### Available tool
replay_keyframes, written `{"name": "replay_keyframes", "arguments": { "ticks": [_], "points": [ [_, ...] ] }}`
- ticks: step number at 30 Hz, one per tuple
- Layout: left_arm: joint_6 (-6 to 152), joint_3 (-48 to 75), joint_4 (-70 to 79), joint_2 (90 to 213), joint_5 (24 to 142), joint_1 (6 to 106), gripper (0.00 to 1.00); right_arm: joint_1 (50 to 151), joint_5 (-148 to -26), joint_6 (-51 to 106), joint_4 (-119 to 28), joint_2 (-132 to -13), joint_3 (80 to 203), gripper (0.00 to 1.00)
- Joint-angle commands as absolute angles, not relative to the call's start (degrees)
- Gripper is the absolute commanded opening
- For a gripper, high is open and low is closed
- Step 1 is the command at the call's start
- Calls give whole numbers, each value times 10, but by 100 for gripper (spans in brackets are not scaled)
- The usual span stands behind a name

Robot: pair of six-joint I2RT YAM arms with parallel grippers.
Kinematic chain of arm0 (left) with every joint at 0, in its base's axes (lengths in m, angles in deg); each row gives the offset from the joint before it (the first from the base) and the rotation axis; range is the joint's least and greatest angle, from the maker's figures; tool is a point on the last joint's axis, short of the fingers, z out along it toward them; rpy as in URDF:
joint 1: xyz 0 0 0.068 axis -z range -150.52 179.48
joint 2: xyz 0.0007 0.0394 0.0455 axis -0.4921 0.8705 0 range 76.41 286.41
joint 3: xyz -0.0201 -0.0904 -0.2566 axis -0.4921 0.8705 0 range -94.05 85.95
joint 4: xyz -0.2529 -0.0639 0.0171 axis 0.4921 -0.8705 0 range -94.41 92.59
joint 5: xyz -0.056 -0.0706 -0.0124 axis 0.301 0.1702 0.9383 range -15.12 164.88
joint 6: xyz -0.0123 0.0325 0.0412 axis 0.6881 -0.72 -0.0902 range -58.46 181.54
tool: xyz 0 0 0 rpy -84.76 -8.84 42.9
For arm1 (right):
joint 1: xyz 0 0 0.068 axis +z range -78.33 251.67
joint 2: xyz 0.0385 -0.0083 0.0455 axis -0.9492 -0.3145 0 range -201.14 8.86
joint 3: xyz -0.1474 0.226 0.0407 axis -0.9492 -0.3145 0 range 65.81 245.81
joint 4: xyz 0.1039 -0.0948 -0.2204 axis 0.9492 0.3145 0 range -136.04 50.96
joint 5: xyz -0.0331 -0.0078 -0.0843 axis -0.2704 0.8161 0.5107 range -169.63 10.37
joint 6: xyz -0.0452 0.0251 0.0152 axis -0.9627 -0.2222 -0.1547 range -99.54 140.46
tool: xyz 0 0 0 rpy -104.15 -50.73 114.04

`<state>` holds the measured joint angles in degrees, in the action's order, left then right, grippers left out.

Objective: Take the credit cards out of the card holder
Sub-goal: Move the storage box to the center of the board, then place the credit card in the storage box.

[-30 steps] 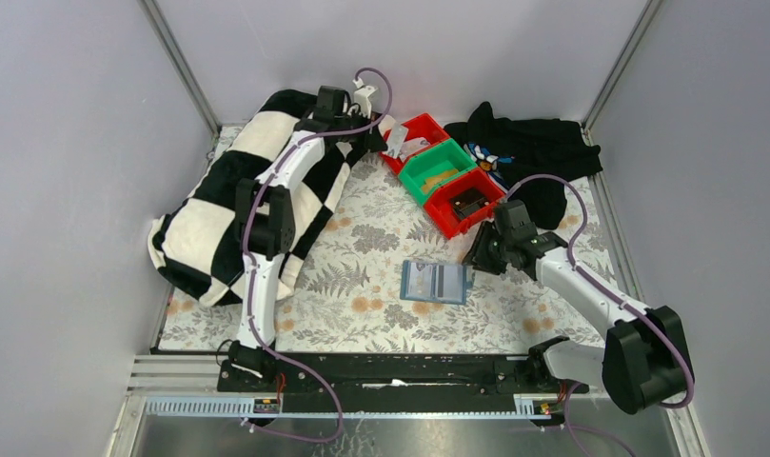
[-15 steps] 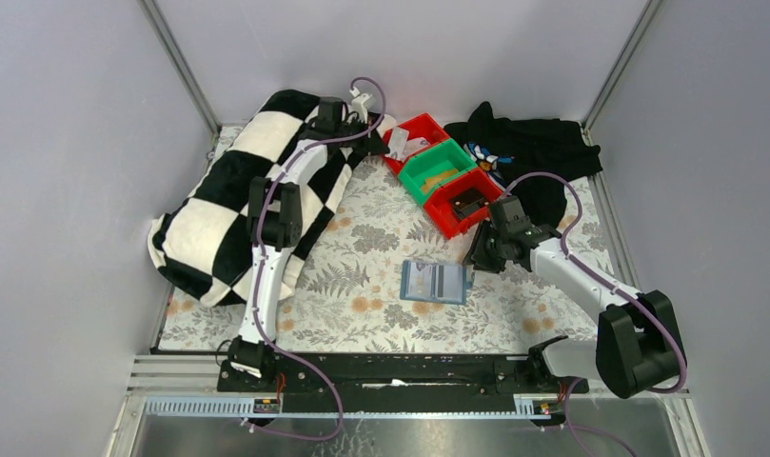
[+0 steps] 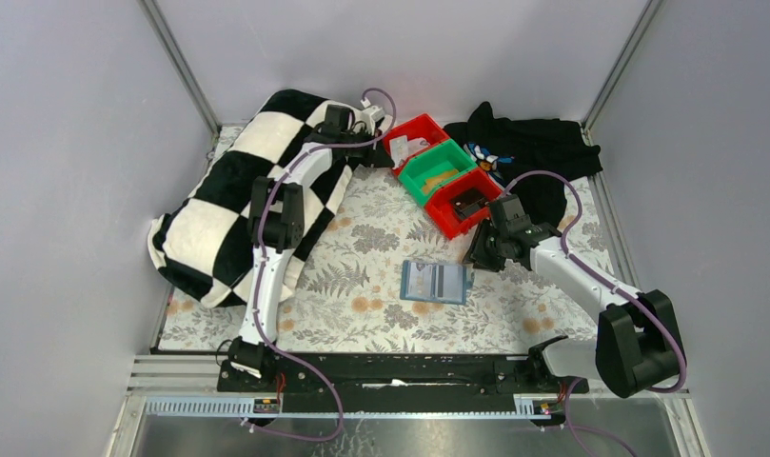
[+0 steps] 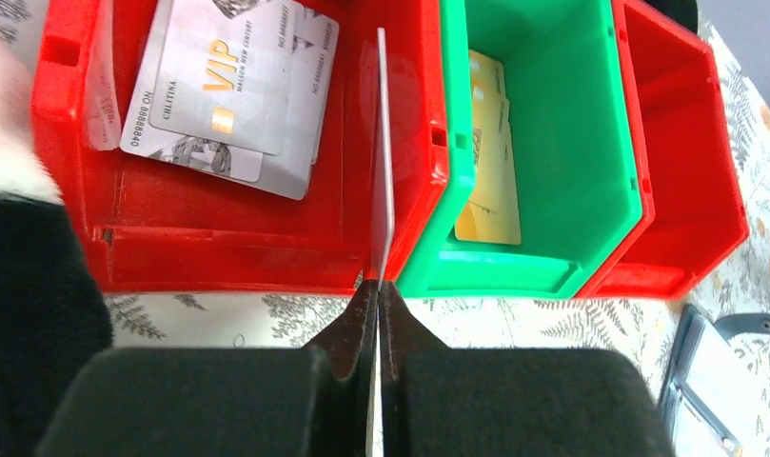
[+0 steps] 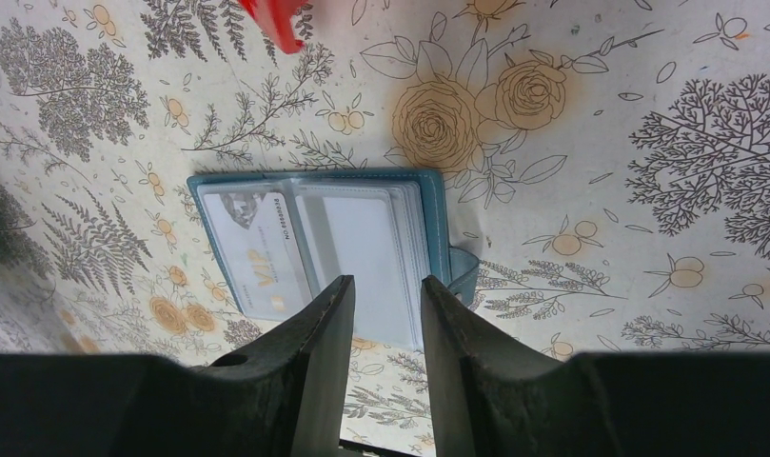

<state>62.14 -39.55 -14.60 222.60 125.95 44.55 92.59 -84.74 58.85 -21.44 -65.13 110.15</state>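
Note:
The teal card holder (image 3: 434,282) lies open on the floral cloth; it also shows in the right wrist view (image 5: 319,252), with a pale VIP credit card (image 5: 262,252) in its left pocket. My right gripper (image 5: 385,290) is open and empty, hovering just above the holder's right panel. My left gripper (image 4: 378,286) is shut on a thin credit card (image 4: 384,162), held edge-on over the inside of the far red bin (image 4: 86,190). Pale VIP cards (image 4: 233,86) lie in that red bin; yellow cards (image 4: 490,143) lie in the green one.
A second red bin (image 3: 468,205) stands at the row's near end. A black-and-white checkered blanket (image 3: 219,205) fills the left side. A black cloth (image 3: 533,152) lies at the back right. Metal rails edge the table.
My left gripper has moved down with its card at the bins. My right arm has barely shifted beside the holder.

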Motion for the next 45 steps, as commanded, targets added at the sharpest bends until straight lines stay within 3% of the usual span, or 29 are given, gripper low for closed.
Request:
{"name": "replay_keyframes", "arguments": {
  "ticks": [1, 10, 21, 45],
  "points": [
    [570, -355, -203, 2167, 1273, 462, 0, 923, -843, 589, -214, -644, 1108, 39],
    [594, -325, -169, 2127, 1244, 473, 0, 923, -851, 592, -221, -643, 1101, 39],
    [622, -472, -220, 2185, 1206, 472, 0, 923, -852, 590, -218, -644, 1104, 39],
    [583, -500, -220, 2249, 1194, 467, 0, 923, -857, 594, -224, -647, 1099, 39]
  ]
}}
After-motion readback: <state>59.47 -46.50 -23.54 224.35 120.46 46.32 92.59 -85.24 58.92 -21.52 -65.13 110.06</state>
